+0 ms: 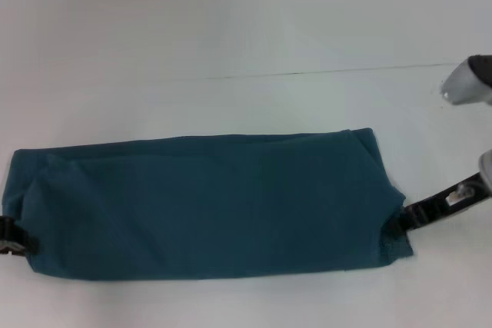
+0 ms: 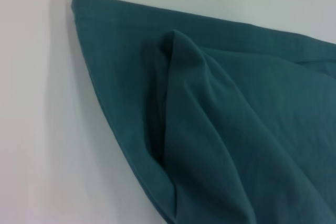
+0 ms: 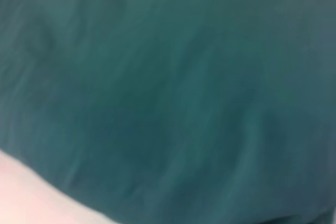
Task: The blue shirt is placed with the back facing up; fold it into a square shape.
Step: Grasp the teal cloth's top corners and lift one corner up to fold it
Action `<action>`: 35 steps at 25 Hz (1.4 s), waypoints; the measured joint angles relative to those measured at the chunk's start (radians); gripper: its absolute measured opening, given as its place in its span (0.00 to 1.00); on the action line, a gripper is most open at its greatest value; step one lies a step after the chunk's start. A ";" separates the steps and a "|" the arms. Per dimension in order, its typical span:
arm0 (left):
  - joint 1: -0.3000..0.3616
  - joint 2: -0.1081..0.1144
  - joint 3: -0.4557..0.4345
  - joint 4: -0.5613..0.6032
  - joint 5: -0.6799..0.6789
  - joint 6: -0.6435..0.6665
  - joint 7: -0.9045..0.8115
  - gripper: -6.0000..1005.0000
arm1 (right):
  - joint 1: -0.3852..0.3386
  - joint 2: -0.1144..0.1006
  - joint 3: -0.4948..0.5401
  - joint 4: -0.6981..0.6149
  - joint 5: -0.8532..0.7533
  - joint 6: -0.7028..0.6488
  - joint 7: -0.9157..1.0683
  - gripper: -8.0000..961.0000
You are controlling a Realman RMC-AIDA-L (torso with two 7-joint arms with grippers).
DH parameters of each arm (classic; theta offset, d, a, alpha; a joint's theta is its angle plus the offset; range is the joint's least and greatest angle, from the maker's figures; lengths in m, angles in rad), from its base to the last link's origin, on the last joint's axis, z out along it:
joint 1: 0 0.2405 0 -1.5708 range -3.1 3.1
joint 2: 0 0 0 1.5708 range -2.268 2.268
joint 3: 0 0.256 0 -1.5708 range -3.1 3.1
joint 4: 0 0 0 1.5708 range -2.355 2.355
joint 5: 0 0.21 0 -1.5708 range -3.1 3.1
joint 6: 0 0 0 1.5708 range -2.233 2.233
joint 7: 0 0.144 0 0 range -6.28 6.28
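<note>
The blue shirt [image 1: 207, 205] lies on the white table as a long, wide band running left to right, with its layers folded over each other. My left gripper [image 1: 11, 240] is at the shirt's near left corner, mostly hidden by the frame edge and the cloth. My right gripper [image 1: 401, 222] reaches in from the right and meets the near right corner, where the fabric bulges out towards it. The left wrist view shows a raised fold of the blue shirt [image 2: 210, 119] over the table. Fabric of the blue shirt [image 3: 173, 87] fills the right wrist view.
The white table [image 1: 231, 28] extends on all sides of the shirt, with a thin dark seam line [image 1: 330, 71] running across it behind the shirt. A grey part of my right arm [image 1: 469, 82] hangs at the right edge.
</note>
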 joint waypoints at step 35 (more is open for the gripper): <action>-0.147 0.045 -0.049 -0.001 -0.269 0.090 -0.063 0.08 | -0.025 0.029 0.142 0.403 0.624 0.181 -0.608 0.18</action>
